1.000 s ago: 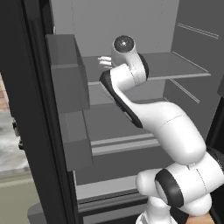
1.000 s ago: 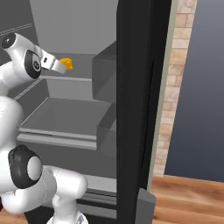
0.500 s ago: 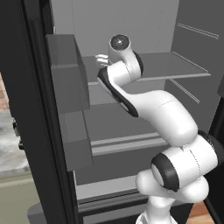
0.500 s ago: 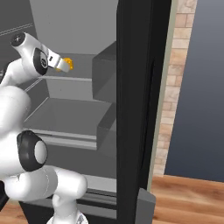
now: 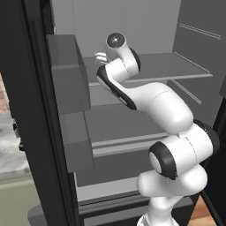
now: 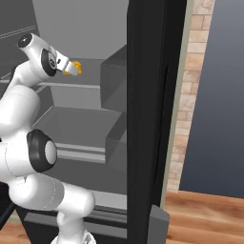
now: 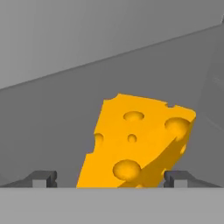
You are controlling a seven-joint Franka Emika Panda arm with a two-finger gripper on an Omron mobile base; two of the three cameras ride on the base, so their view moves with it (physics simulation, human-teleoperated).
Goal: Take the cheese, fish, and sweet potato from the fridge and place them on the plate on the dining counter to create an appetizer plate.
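Note:
A yellow-orange cheese [image 7: 140, 144] wedge with holes lies on the upper grey shelf [image 5: 154, 66] of the fridge [image 6: 143, 119]. My gripper [image 7: 111, 177] is open right in front of it, one dark fingertip [image 7: 43, 177] on each side of the wedge's near end. In the right base view the cheese [image 6: 77, 68] peeks out just past the gripper [image 6: 70, 67]. From the left base view the gripper [image 5: 100, 56] reaches over the shelf's left part. The fish, sweet potato, plate and dining counter are out of view.
Grey door bins [image 5: 68, 75] stand close to the left of my hand, on the open black door. A lower shelf [image 6: 71, 126] lies beneath. The other black door [image 6: 147, 143] stands to the right, with a brick wall [image 6: 190, 95] and wooden floor [image 6: 205, 214] beyond.
The arm has stretched further into the fridge, bringing the hand along the upper shelf up to the cheese. The jaws stay wide.

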